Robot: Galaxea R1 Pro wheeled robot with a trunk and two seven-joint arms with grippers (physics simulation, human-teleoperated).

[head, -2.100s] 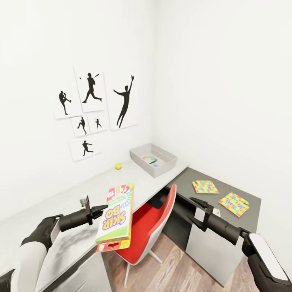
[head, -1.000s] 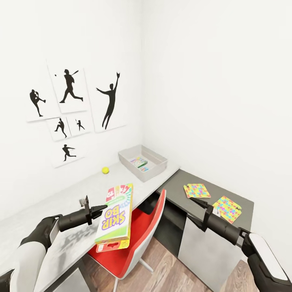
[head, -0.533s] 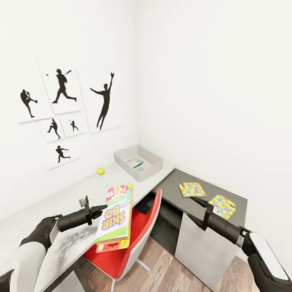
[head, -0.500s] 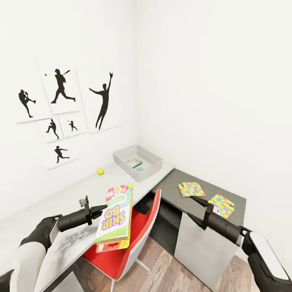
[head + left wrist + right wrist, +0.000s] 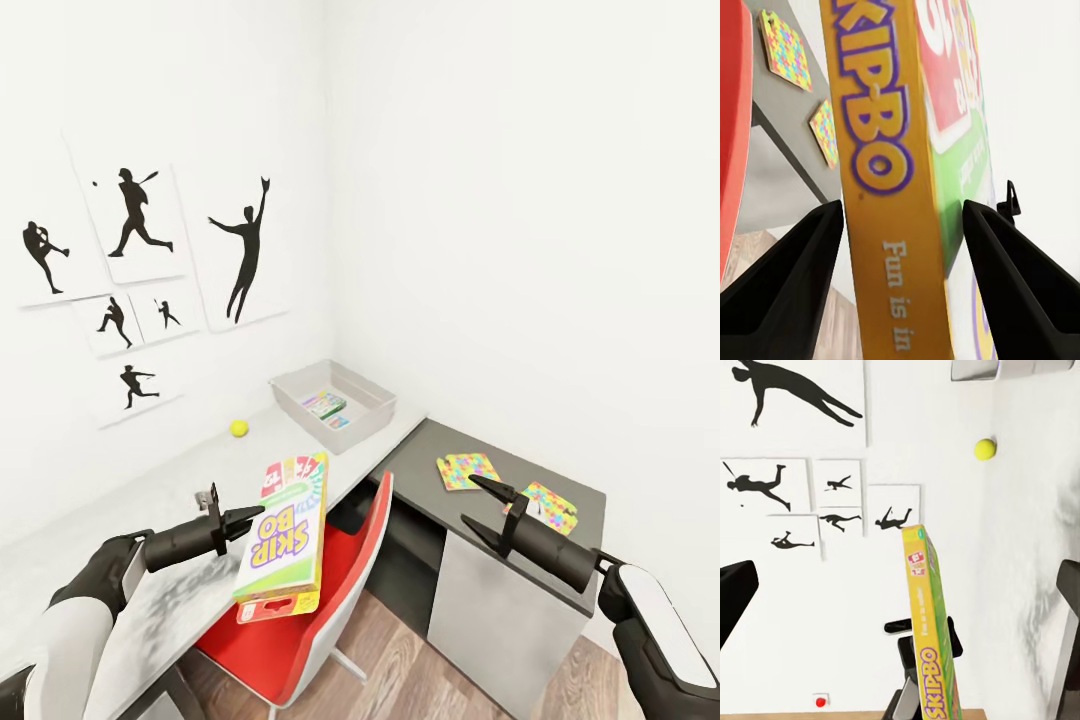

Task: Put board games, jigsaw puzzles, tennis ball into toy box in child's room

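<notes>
Head view showed the left tool pinching a Skip-Bo board game by its edge, held above the red chair beside the pale tabletop. Toy box sat at the far corner, tennis ball near it. Two jigsaw puzzles lay on the dark cabinet top. Right tool hung spread, holding nothing.

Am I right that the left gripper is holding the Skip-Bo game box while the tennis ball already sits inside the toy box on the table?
Not quite. The left gripper does hold the Skip-Bo game box, but the tennis ball is not inside the toy box; it rests on the table beside the box, near the wall. The head view shows this.
</notes>
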